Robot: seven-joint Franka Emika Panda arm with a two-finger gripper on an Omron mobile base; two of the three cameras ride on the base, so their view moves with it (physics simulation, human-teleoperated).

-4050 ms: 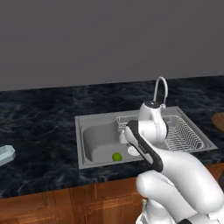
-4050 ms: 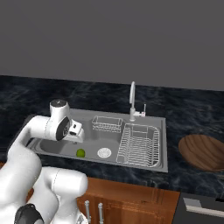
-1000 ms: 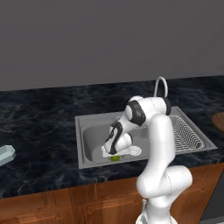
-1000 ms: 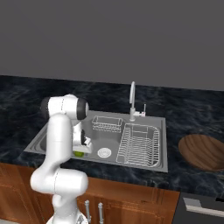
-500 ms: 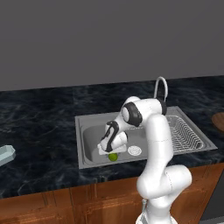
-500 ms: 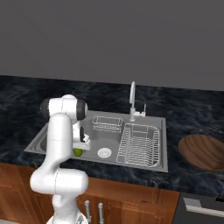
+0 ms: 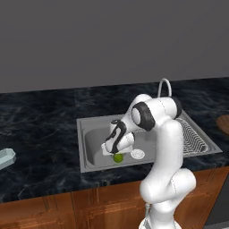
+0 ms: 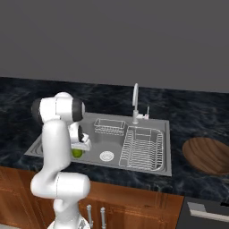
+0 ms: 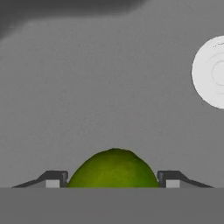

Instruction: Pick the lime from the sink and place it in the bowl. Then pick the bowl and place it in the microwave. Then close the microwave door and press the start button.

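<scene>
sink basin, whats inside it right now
The lime sits on the sink floor between the gripper fingertips, the round drain nearby. The arm covers part of the basin.

The lime (image 7: pixel 118 157) lies in the sink (image 7: pixel 89 142) near the front wall, beside the drain (image 7: pixel 137 154). The bowl (image 8: pixel 206 154) sits on the counter (image 8: pixel 188 120) left of the sink.

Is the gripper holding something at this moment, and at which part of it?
The gripper has the lime between its fingertips, at its two opposite sides, on the sink floor.
</scene>
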